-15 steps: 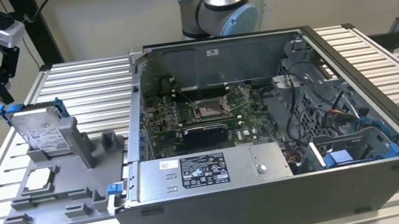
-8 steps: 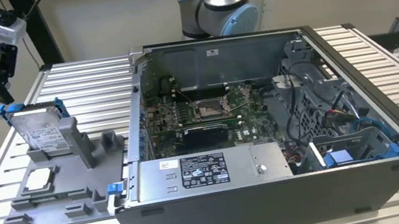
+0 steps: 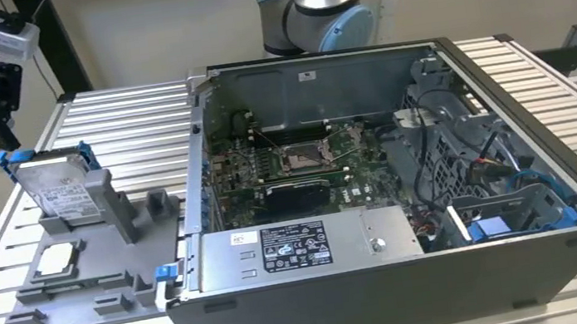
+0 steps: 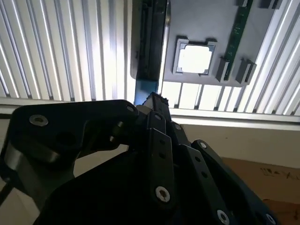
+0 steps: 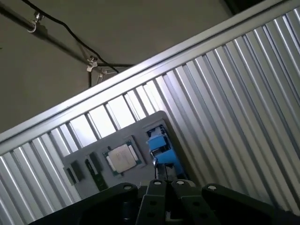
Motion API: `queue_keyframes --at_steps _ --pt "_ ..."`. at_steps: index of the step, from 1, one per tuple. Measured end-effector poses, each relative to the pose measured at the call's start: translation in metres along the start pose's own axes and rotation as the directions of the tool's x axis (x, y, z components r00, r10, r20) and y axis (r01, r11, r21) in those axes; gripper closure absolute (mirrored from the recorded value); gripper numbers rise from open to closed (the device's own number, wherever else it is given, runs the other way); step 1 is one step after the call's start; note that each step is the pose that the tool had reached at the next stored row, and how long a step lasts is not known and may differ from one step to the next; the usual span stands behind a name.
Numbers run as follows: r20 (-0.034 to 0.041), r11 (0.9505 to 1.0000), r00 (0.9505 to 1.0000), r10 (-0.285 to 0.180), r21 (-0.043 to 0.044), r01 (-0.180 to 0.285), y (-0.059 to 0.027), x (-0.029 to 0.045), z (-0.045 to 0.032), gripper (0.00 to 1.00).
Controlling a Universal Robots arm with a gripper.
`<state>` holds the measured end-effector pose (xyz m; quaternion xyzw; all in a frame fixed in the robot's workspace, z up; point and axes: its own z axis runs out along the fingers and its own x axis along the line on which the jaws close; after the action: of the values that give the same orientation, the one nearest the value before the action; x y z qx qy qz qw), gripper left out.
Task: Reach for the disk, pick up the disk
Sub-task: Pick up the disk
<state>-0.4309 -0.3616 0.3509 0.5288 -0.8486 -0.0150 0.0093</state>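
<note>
The disk (image 3: 56, 193) is a silver-grey drive with a white label in a bright blue bracket. It stands on edge in a slot of the grey holder (image 3: 112, 265) at the exterior view's left. My black gripper (image 3: 4, 137) hangs just above the disk's upper blue corner, apart from it, its fingers drawn together with nothing between them. In the second wrist view the gripper (image 4: 152, 99) points at the blue end of the disk (image 4: 146, 86), seen edge-on. In the first wrist view the blue bracket of the disk (image 5: 161, 147) lies just beyond the gripper (image 5: 158, 172).
A small square silver chip (image 3: 56, 260) lies in the holder near the disk, in both wrist views too (image 4: 194, 58) (image 5: 121, 158). An open computer case (image 3: 381, 183) stands to the exterior view's right of the holder on the slatted metal table (image 3: 115, 118).
</note>
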Motion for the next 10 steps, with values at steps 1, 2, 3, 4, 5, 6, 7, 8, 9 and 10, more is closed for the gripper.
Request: queue_keyframes --at_steps 1,2,3,4,5,6,7,8,9,10 --pt "-0.0006 0.9999 0.9999 -0.016 0.0000 0.016 0.0000 0.0000 0.0000 1.00" --pt "-0.0012 0.9994 0.9994 -0.034 0.0000 0.034 0.0000 0.0000 0.0000 1.00" --pt "-0.0019 0.9987 0.9987 -0.052 -0.0001 0.052 0.0000 0.0000 0.0000 1.00" --pt "-0.0025 0.9975 0.9975 -0.070 -0.0001 0.070 0.0000 0.0000 0.0000 1.00" --pt "-0.0031 0.9961 0.9961 -0.089 -0.0001 0.089 0.0000 0.0000 0.0000 1.00" --pt "-0.0037 0.9943 0.9943 -0.107 -0.0001 0.107 0.0000 0.0000 0.0000 1.00" --pt "-0.0043 0.9922 0.9922 -0.124 0.0000 0.124 0.0000 0.0000 0.0000 1.00" --pt "-0.0048 0.9897 0.9897 -0.143 0.0003 0.143 0.0000 0.0000 0.0000 1.00" --pt "-0.0054 0.9871 0.9871 -0.160 0.0006 0.160 0.0000 0.0000 0.0000 1.00" --pt "-0.0058 0.9840 0.9840 -0.178 0.0011 0.178 0.0000 0.0000 0.0000 1.00"
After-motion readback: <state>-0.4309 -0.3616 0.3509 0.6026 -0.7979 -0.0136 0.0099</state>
